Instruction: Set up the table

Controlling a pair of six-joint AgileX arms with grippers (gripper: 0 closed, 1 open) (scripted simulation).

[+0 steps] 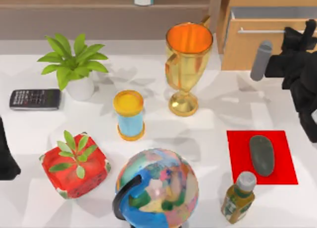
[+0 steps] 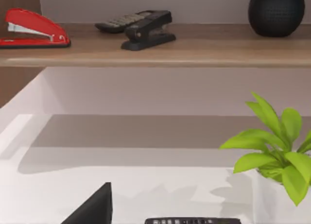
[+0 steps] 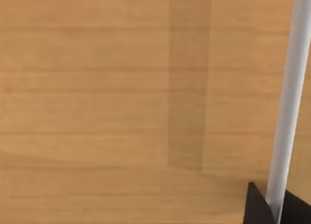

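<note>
Our right end effector [image 3: 274, 204] sits clamped on the slim silver bar handle [image 3: 286, 102] of the light-brown wooden drawer cabinet [image 1: 257, 40] (beyond the white worktop's [image 1: 208, 124] far-right corner).

Right arm [image 1: 302, 65]: matte black, blocky segmented housing, with one rounded grey cylindrical part. Left arm [image 1: 6, 156]: matte black, plain surface. Right end effector [image 3: 277, 209]: black, angular fingertips. No markings, cables or screws discernible.

Table [image 1: 208, 134]: calculator [image 1: 35, 99] far left, trophy [image 1: 187, 65] centre-back, globe [image 1: 157, 187] front; mouse [image 1: 261, 155] on mat [image 1: 261, 157] right, bottle [image 1: 238, 197] just before it.
</note>
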